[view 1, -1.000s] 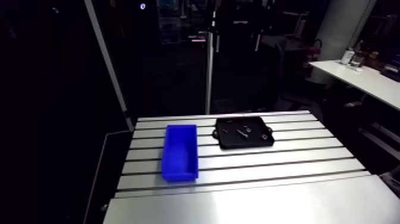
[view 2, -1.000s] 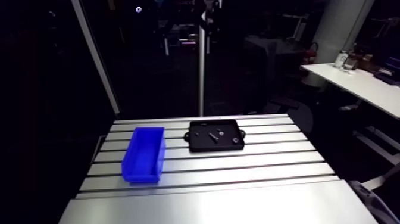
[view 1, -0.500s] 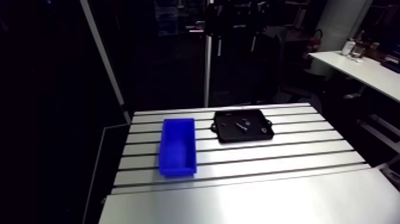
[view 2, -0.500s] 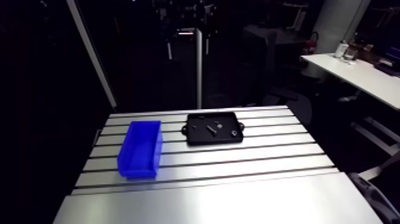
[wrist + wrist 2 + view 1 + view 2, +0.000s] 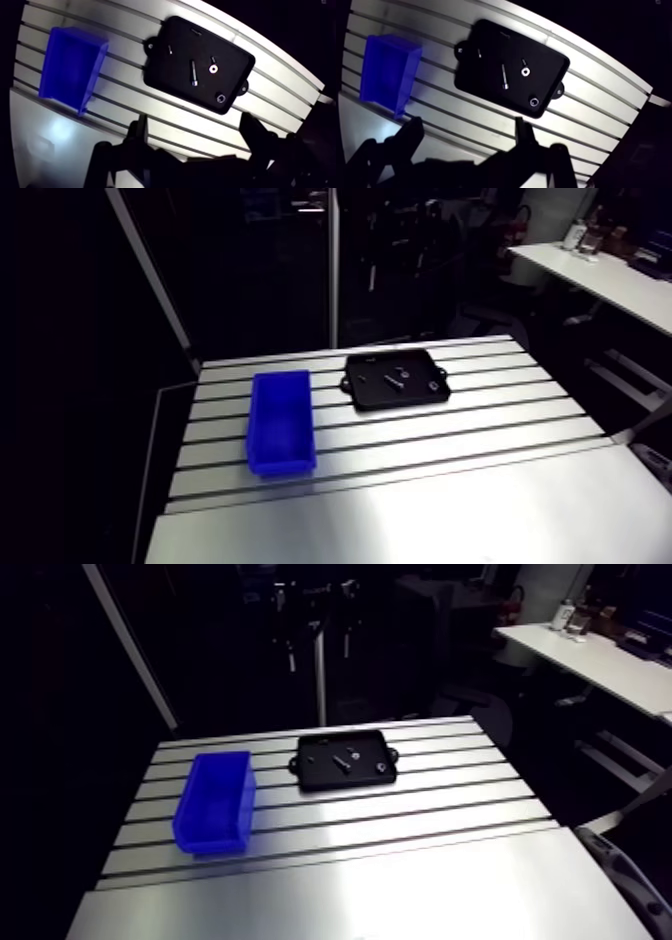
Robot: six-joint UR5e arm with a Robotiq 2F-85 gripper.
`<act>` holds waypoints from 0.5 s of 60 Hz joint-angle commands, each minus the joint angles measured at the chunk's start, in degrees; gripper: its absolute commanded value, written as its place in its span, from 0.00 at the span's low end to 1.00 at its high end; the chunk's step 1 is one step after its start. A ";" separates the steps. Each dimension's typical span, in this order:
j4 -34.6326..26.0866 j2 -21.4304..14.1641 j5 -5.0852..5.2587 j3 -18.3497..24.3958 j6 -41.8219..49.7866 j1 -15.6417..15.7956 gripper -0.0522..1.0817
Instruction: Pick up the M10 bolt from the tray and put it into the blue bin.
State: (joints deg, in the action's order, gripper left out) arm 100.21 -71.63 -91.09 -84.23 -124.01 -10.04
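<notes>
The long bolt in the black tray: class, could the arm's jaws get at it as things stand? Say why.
Probably yes. The bolt lies flat in the open tray, apart from the washer beside it. Nothing covers it, and the jaws stand open above the table.

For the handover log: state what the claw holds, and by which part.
Nothing is held. The black two-finger claw stands open and empty; the long silver bolt lies in the flat black tray ahead of it.
</notes>
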 commanded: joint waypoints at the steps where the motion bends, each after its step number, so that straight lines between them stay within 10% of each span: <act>1: 2.10 2.77 -0.17 -0.70 -0.41 -0.24 0.05; 30: 6.57 7.68 -1.19 -1.58 -2.32 0.10 0.06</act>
State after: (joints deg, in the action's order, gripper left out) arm 105.19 -65.74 -91.45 -85.56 -124.71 -10.08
